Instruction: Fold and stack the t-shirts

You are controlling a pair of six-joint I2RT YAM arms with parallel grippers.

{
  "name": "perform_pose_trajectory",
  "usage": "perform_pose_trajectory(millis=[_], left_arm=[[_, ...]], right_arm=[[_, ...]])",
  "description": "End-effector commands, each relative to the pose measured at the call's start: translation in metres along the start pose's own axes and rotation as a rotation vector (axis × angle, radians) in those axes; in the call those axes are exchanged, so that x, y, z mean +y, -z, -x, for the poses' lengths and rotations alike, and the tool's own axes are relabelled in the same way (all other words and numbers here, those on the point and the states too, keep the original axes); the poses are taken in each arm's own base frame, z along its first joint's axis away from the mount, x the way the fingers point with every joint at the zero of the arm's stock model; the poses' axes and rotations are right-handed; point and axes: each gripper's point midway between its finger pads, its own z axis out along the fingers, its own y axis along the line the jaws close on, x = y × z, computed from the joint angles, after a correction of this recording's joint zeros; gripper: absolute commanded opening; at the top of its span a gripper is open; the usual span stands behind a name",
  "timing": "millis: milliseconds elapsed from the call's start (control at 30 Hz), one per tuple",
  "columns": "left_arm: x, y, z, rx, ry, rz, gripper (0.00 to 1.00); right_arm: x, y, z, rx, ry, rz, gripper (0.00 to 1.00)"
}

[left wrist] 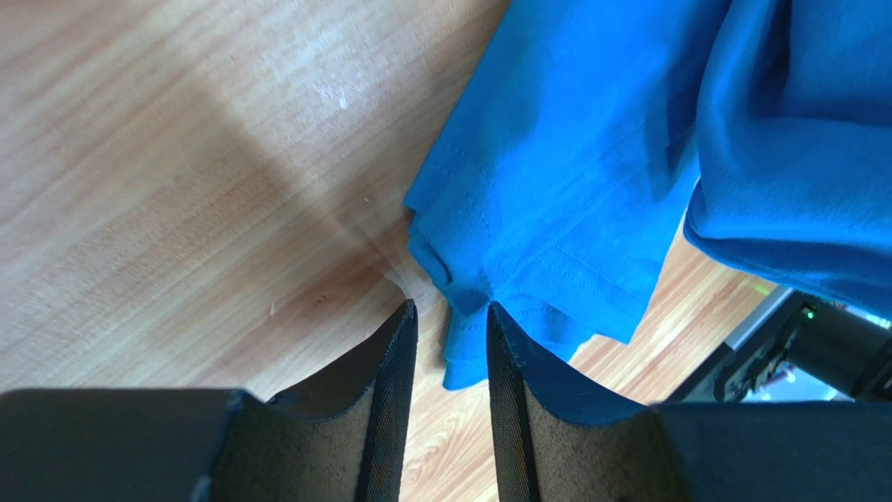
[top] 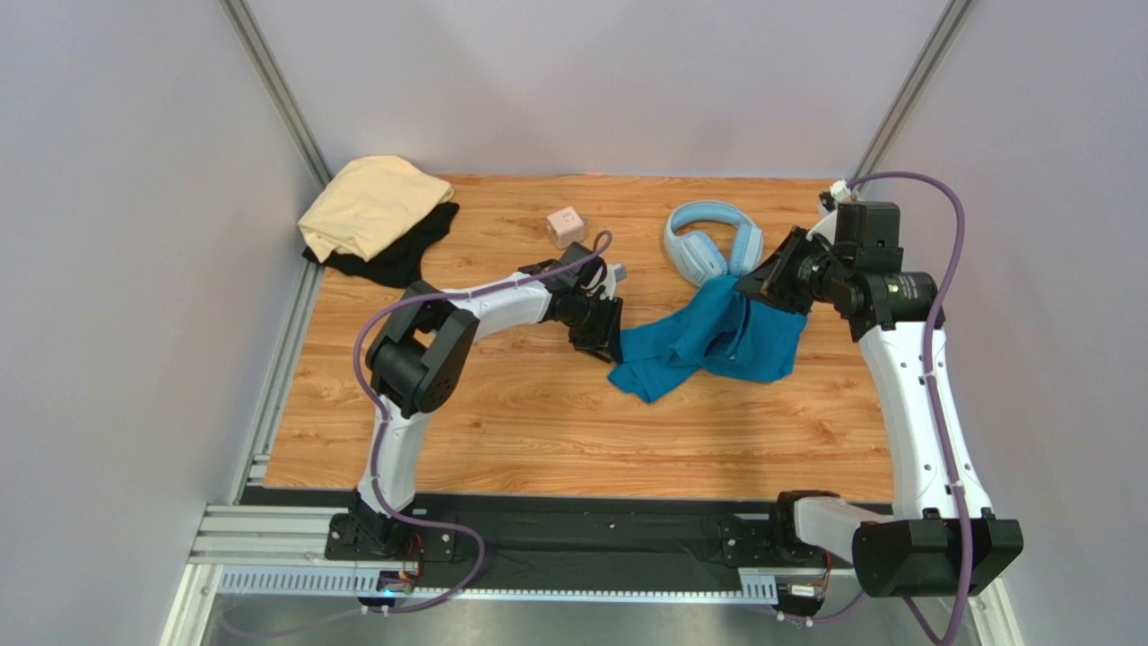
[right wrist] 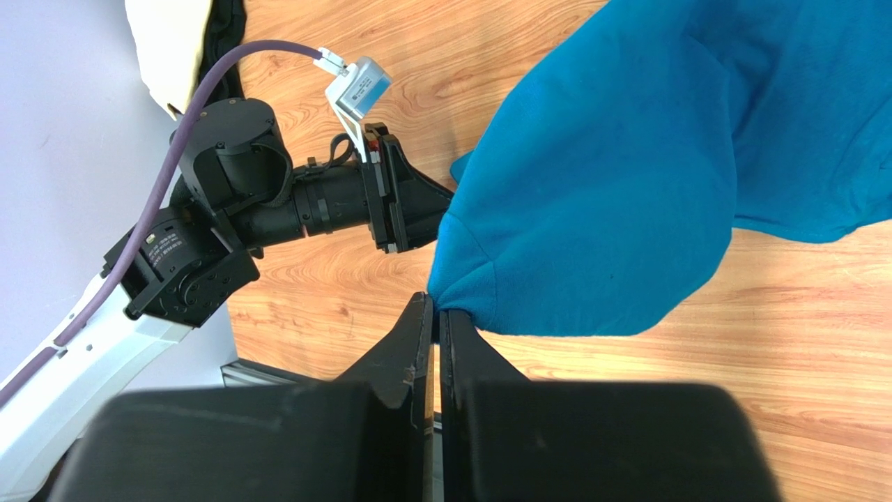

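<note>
The teal-blue t-shirt (top: 708, 337) lies crumpled at mid-table, its right part lifted. My right gripper (top: 784, 279) is shut on a fold of it; in the right wrist view the gripper (right wrist: 437, 309) pinches the cloth (right wrist: 628, 178), which hangs over the table. My left gripper (top: 613, 330) is at the shirt's left edge, low over the table. In the left wrist view the gripper (left wrist: 450, 309) is open, with a hem corner of the shirt (left wrist: 565, 157) lying between the fingertips. The pale tan t-shirt (top: 371, 202) lies folded on the black t-shirt (top: 404, 253) at the back left.
Light-blue headphones (top: 712, 240) lie just behind the teal shirt, touching it. A small pink cube (top: 566, 225) sits behind the left arm. Grey walls close in the left, back and right sides. Bare wood (top: 539, 417) runs along the front.
</note>
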Motion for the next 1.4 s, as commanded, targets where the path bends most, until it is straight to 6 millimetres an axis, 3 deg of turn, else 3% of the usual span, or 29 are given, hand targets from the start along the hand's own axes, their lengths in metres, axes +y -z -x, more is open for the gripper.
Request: perform_pose_trajectory(millis=[0,300,467,533,600,633,767,900,933,967,1033,1067,1133,1167,1233,1267,1333,1367], left_arm=[[0.01,-0.006,0.012,-0.056,-0.001,0.045,0.38],[0.013,-0.018,0.01,-0.044,0.022,0.031,0.37],[0.01,-0.023,0.002,-0.016,0.028,-0.003,0.3],[0.008,-0.025,0.001,-0.018,0.021,-0.007,0.23],[0.007,-0.029,-0.003,-0.004,0.024,-0.017,0.04],[0.006,-0.029,-0.004,0.0,0.024,-0.021,0.0],[0.01,-0.023,-0.004,0.001,0.005,0.026,0.0],[0.009,0.018,0.012,-0.077,-0.033,0.085,0.0],[0.009,0.027,0.016,-0.1,-0.016,0.079,0.0],[0.006,0.052,0.03,-0.161,0.003,0.062,0.0],[0.013,0.074,0.032,-0.209,0.05,0.054,0.0],[0.016,0.102,0.044,-0.272,0.055,0.06,0.0],[0.023,0.134,0.046,-0.291,0.045,0.115,0.0],[0.027,0.162,0.054,-0.338,0.045,0.143,0.0],[0.03,0.194,0.051,-0.347,0.046,0.18,0.0],[0.032,0.222,0.054,-0.402,0.044,0.191,0.0],[0.032,0.247,0.048,-0.435,0.058,0.199,0.0],[0.03,0.271,0.049,-0.494,0.055,0.201,0.0]], right_arm=[[-0.001,0.001,0.001,0.0,0.024,-0.005,0.0],[-0.001,0.003,0.0,0.004,0.032,-0.007,0.0],[-0.001,0.003,0.0,0.005,0.031,-0.008,0.0],[0.0,0.003,0.0,0.009,0.029,-0.003,0.0],[0.0,0.003,0.0,0.006,0.03,-0.003,0.0],[-0.001,0.003,0.0,0.005,0.033,-0.006,0.0],[-0.003,0.003,0.0,0.002,0.036,-0.012,0.0],[-0.002,0.005,0.005,-0.018,0.049,-0.017,0.0],[-0.004,0.008,0.015,-0.046,0.031,-0.023,0.0],[-0.004,0.009,0.019,-0.058,0.023,-0.018,0.0],[0.008,0.015,0.032,-0.102,0.025,0.02,0.0],[0.012,0.018,0.036,-0.118,0.019,0.031,0.0],[0.019,0.023,0.047,-0.159,0.028,0.051,0.0],[0.025,0.026,0.053,-0.178,0.035,0.063,0.0],[0.03,0.029,0.059,-0.19,0.045,0.079,0.0],[0.035,0.033,0.065,-0.205,0.055,0.086,0.0],[0.042,0.039,0.072,-0.225,0.069,0.102,0.0],[0.048,0.045,0.08,-0.25,0.079,0.113,0.0]])
